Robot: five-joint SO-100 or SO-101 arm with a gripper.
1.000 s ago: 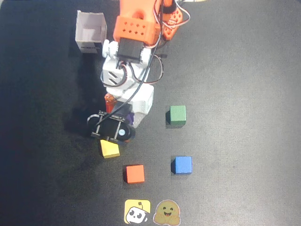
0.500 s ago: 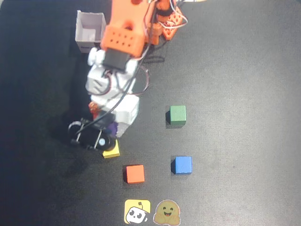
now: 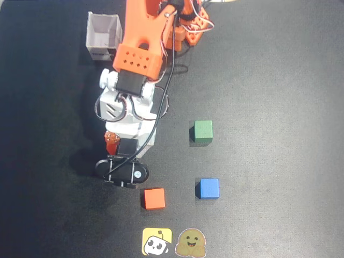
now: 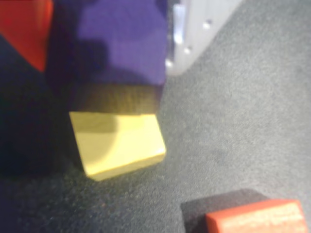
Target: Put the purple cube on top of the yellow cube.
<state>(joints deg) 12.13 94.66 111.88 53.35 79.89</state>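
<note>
In the wrist view the purple cube sits between my gripper's orange finger on the left and white finger on the right. The gripper is shut on it. The purple cube hangs directly over the pale yellow cube, which rests on the dark mat. A dark shadow band lies between them, so I cannot tell whether they touch. In the overhead view the gripper points down at the mat left of centre, and the arm hides both cubes.
An orange cube lies just in front of the gripper, also at the wrist view's lower right. A green cube and a blue cube lie to the right. A white box stands at the back. Two stickers lie at the front edge.
</note>
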